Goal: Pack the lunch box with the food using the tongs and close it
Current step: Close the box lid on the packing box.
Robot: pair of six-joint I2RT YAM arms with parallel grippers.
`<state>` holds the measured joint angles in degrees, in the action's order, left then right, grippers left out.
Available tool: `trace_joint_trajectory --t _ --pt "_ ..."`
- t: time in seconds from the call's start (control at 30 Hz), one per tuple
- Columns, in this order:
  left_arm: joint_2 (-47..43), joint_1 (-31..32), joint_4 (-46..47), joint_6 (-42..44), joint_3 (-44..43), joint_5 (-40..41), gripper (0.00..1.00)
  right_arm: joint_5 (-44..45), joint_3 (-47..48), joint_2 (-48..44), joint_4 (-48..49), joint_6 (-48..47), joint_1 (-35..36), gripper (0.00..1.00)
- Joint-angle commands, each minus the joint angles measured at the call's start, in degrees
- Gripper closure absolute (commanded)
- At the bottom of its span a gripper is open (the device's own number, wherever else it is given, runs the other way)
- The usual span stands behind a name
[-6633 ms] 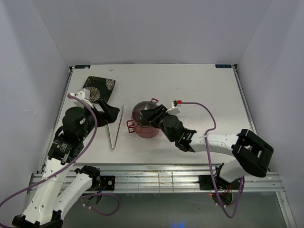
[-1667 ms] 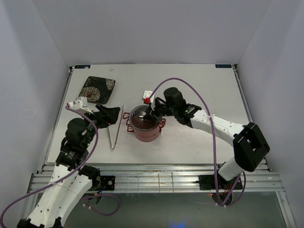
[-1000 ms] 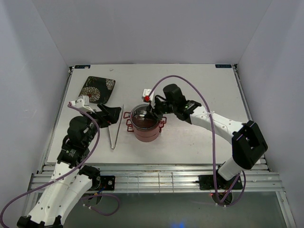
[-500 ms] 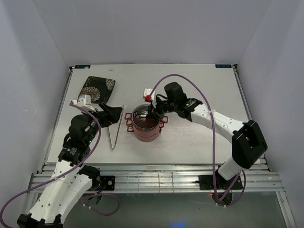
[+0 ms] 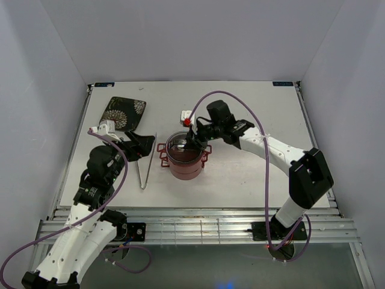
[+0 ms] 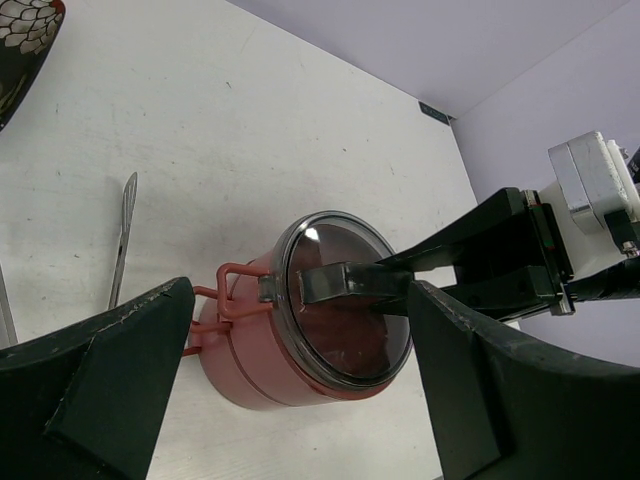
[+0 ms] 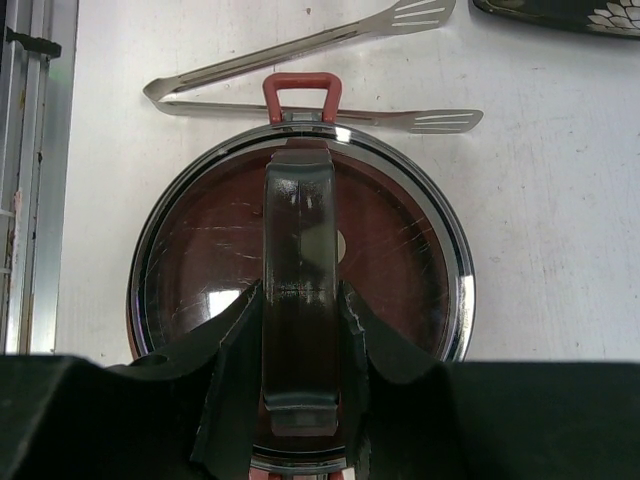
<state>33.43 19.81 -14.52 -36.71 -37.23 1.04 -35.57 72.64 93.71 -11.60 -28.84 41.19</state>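
- Your right gripper (image 5: 192, 142) pinches the lid handle (image 7: 300, 230) on the stacked lunch box (image 5: 183, 161), so closing looks almost done.
- Your left gripper (image 5: 138, 146) is spread wide and empty, with the tongs (image 5: 145, 162) lying left of the box.

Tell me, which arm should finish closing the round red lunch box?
Right. The right arm's fingers clamp the dark strap handle on the steel-rimmed lid atop the round dark-red lunch box. The left arm's fingers hang wide open beside it, holding nothing.
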Motion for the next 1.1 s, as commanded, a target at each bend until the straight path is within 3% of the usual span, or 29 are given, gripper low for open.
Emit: trace_joint_trajectory --t 0.0,1.07 --pt "-0.2 -0.2 1.3 -0.4 -0.6 -0.3 0.02 -0.5 0.2 2.3 -3.9 0.2 -0.5 0.92" --pt "-0.4 -0.2 2.0 -1.1 -0.3 -1.0 0.02 2.1 0.0 -0.1 -8.4 5.1 -1.7 0.92"
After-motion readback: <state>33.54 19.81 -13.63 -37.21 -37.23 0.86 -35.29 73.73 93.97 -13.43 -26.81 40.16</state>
